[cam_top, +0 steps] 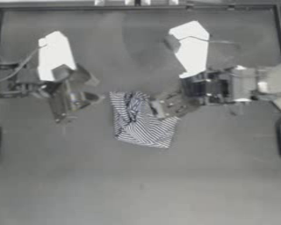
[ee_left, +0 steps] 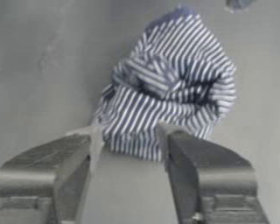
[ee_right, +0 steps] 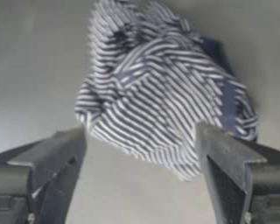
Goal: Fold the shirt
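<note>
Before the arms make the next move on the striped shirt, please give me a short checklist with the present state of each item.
1. The navy-and-white striped soft cloth T-shirt lies flat: not ok, it is a crumpled heap.
2. Left gripper open: ok, jaws apart in its wrist view, cloth just beyond them.
3. Right gripper open: ok, jaws apart at the heap's edge.
4. Neither gripper holds cloth: ok, as far as the wrist views show.
5. Collar or sleeve found for grasping: cannot tell, only a navy edge shows.
6. Bare dark table around the heap for spreading: ok.
</note>
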Controlling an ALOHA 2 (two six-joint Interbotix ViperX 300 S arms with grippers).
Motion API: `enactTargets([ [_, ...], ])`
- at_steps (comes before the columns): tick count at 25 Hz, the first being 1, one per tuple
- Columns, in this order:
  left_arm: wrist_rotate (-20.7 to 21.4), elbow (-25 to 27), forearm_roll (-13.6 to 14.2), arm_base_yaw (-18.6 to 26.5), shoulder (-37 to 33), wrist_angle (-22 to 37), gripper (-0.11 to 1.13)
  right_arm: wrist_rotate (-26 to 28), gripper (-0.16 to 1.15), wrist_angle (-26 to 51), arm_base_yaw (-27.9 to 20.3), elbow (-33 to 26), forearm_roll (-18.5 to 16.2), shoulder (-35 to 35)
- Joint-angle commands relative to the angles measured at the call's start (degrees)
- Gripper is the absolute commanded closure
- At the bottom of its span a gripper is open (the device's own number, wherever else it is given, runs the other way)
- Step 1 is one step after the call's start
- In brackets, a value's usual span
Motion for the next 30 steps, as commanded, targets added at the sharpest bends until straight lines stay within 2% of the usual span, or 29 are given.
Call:
enactTargets([
  [1,0.7,-6.3,0.4,-1.2,4.6,0.8,0.17,-0.5,0.00,-1.8,-0.2,3.8,-0.5,-4.3],
  [10,4.7,-15.1,0.6,-2.4,13.7,0.6,0.17,0.4,0.00,-2.8,-0.4,10.8,-2.4,-9.9],
  [18,7.5,-20.6,0.4,-2.9,22.3,0.5,0.17,0.4,0.00,-7.0,-1.0,14.8,-2.4,-10.5],
  [30,8.2,-17.3,0.3,-2.5,25.8,0.5,0.18,-0.4,0.00,-7.5,-1.0,15.5,-3.0,-10.5],
])
